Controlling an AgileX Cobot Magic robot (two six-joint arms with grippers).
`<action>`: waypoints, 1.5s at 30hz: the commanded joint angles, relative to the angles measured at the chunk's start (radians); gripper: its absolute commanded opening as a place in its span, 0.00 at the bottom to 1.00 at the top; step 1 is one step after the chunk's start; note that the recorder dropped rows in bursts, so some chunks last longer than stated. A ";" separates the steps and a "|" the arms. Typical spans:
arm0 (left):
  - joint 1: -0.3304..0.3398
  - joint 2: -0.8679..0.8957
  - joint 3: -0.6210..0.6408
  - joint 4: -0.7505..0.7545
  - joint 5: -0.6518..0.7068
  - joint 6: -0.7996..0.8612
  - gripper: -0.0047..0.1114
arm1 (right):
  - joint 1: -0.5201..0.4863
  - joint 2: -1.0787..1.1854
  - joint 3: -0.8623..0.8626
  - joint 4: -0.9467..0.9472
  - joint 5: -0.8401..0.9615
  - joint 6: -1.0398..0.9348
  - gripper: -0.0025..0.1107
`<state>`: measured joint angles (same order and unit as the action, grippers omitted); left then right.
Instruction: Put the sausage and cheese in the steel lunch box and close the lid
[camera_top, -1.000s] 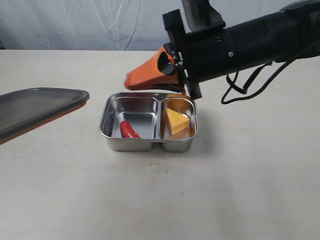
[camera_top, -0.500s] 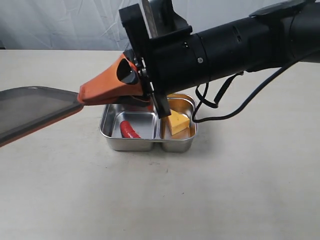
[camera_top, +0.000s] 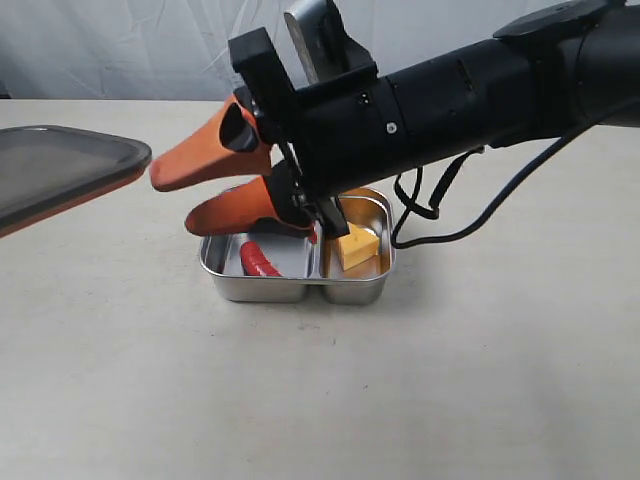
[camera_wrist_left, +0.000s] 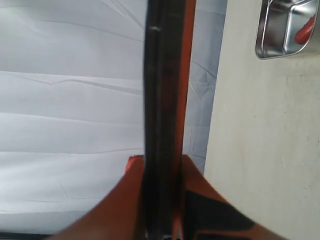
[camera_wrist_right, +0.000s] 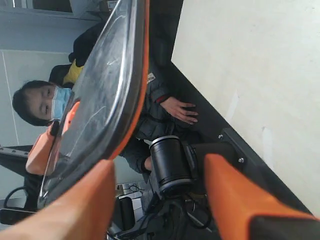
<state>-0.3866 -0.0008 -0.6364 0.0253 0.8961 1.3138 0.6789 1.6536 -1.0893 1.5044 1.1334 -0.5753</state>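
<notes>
Filling looks finished in the exterior view: the sausage (camera_top: 258, 260) lies in one compartment of the steel lunch box (camera_top: 300, 292) and the cheese (camera_top: 355, 244) in the other. The right gripper (camera_top: 172, 200) gapes wide above the box, pointing toward the lid (camera_top: 60, 170). In the left wrist view, the left gripper (camera_wrist_left: 161, 195) pinches the lid edge-on, well apart from the box. In the right wrist view, the jaws are empty with the lid ahead. Closing remains.

**Right gripper opens near the lid**

The right gripper (camera_top: 172, 200) has swung left from behind the lunch box (camera_top: 280, 290) to above its left compartment. Its closed fingers have spread apart. The lid (camera_top: 60, 170) has drawn back leftward and slightly upward.
</notes>
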 joint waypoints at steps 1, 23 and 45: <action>-0.007 0.001 -0.005 -0.020 -0.007 -0.019 0.04 | 0.001 -0.004 -0.006 0.003 -0.002 0.053 0.65; -0.007 0.001 -0.005 -0.086 0.056 -0.024 0.04 | 0.120 -0.003 -0.006 0.240 -0.132 0.053 0.30; -0.007 0.001 -0.005 -0.118 0.076 -0.401 0.63 | 0.120 -0.003 -0.006 0.153 -0.188 -0.158 0.01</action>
<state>-0.3882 -0.0008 -0.6364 -0.0712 1.0225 0.9564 0.7951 1.6536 -1.0913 1.7041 0.9853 -0.6861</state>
